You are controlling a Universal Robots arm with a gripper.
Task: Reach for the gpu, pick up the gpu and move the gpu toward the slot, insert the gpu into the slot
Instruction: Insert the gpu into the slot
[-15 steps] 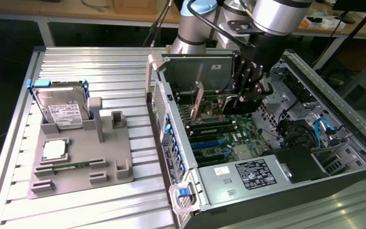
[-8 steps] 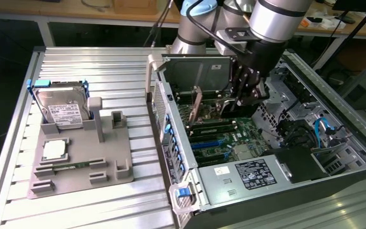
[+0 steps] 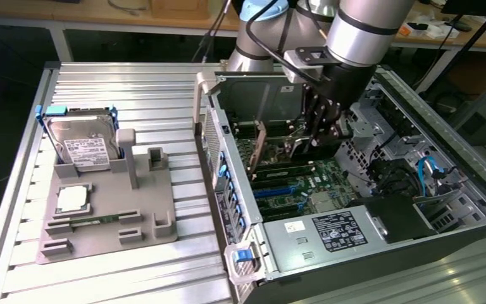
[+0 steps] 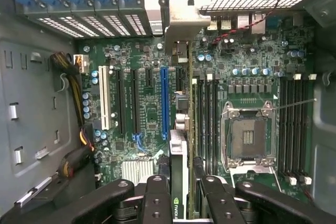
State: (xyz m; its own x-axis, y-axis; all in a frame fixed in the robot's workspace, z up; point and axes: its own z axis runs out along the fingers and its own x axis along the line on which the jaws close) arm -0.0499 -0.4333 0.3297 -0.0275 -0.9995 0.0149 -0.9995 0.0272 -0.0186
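Note:
My gripper [image 3: 315, 136] reaches down into the open computer case and is shut on the gpu [image 3: 264, 142], a thin dark card held on edge over the green motherboard. In the wrist view the gpu [image 4: 179, 166] runs edge-on between my two black fingers [image 4: 157, 190], and its silvery end bracket [image 4: 181, 17] lies against the case's rear slot openings. The gripper [image 4: 179, 187] clamps the card near its end. The slot [image 4: 165, 103], a long blue strip, lies just beside the card's edge and parallel to it. In the exterior view the slot [image 3: 273, 190] is below and nearer than the card.
The case walls [image 3: 218, 139] close in around the arm. A silver processor socket [image 4: 248, 137], black memory slots [image 4: 207, 119] and a white connector [image 4: 103, 98] lie around the slot. A grey fixture [image 3: 108, 215] at the exterior view's left holds a hard drive [image 3: 83, 145].

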